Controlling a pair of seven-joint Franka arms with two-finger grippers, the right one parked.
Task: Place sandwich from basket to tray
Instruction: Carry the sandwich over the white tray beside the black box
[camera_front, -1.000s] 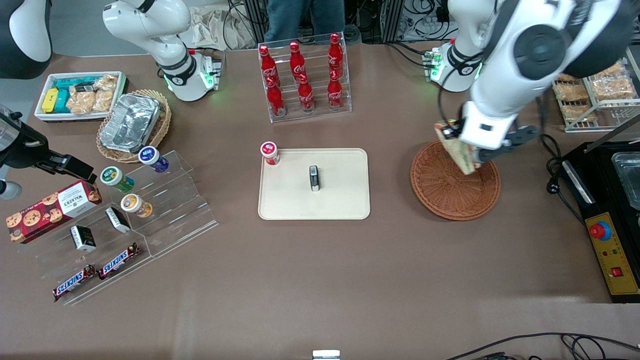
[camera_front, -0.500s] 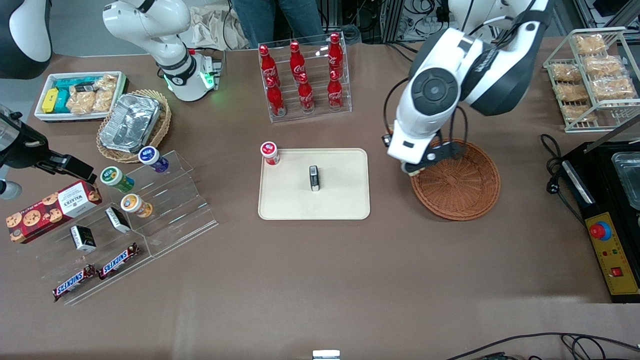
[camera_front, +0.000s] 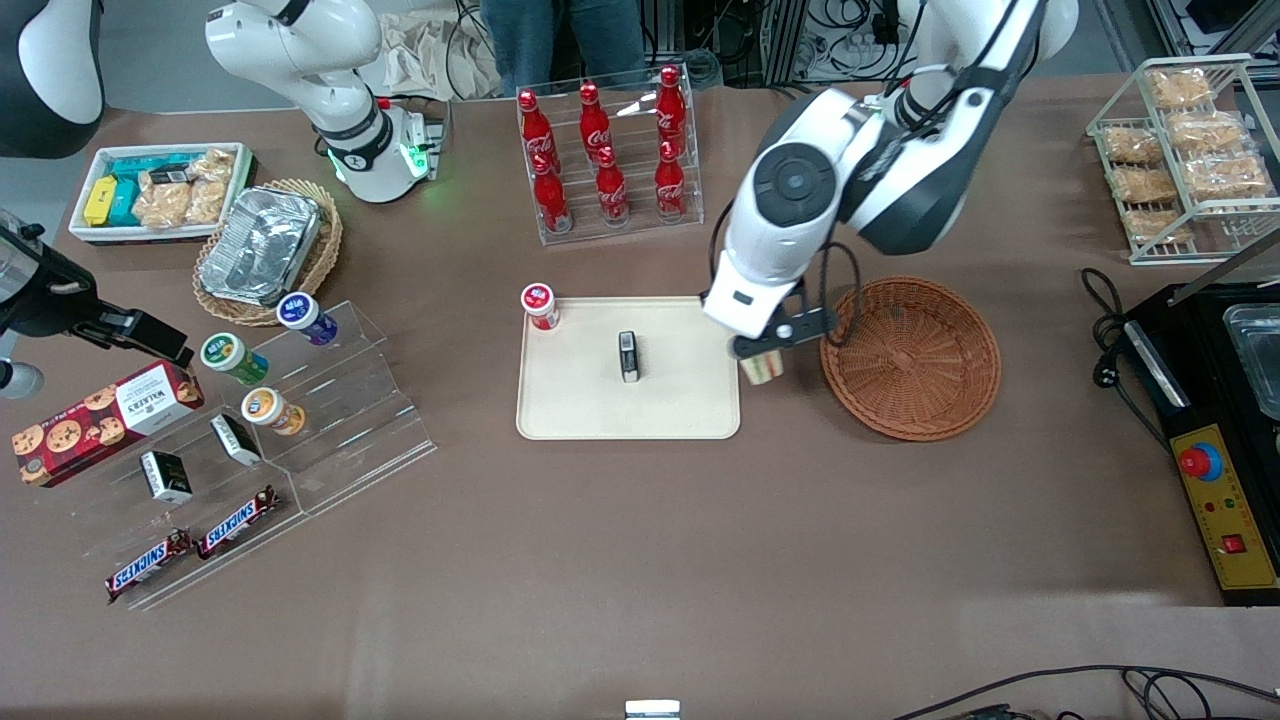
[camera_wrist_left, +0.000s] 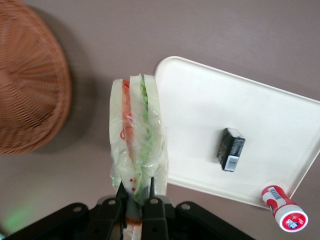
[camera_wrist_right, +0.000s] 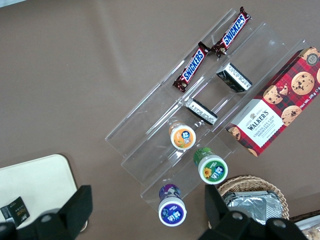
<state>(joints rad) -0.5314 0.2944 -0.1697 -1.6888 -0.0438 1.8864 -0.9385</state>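
Note:
My left gripper (camera_front: 764, 358) is shut on the sandwich (camera_front: 763, 369), a wrapped wedge of pale bread with orange-red and green layers. It hangs above the strip of table between the basket (camera_front: 910, 358) and the tray (camera_front: 580, 400), just over the tray's rim. In the left wrist view the sandwich (camera_wrist_left: 137, 135) sticks out from between the gripper (camera_wrist_left: 136, 192) fingers, with the tray (camera_wrist_left: 200, 115) on one side and the wicker basket (camera_wrist_left: 25, 90) on the other. The basket holds nothing.
On the tray lie a small black box (camera_front: 627, 356) and a red-capped bottle (camera_front: 540, 305) at one corner. A cola bottle rack (camera_front: 608, 150) stands farther from the front camera. A black machine (camera_front: 1220, 440) and a wire pastry rack (camera_front: 1180, 160) sit at the working arm's end.
The left arm has carried the sandwich from above the basket sideways to the tray's edge. The basket now lies uncovered.

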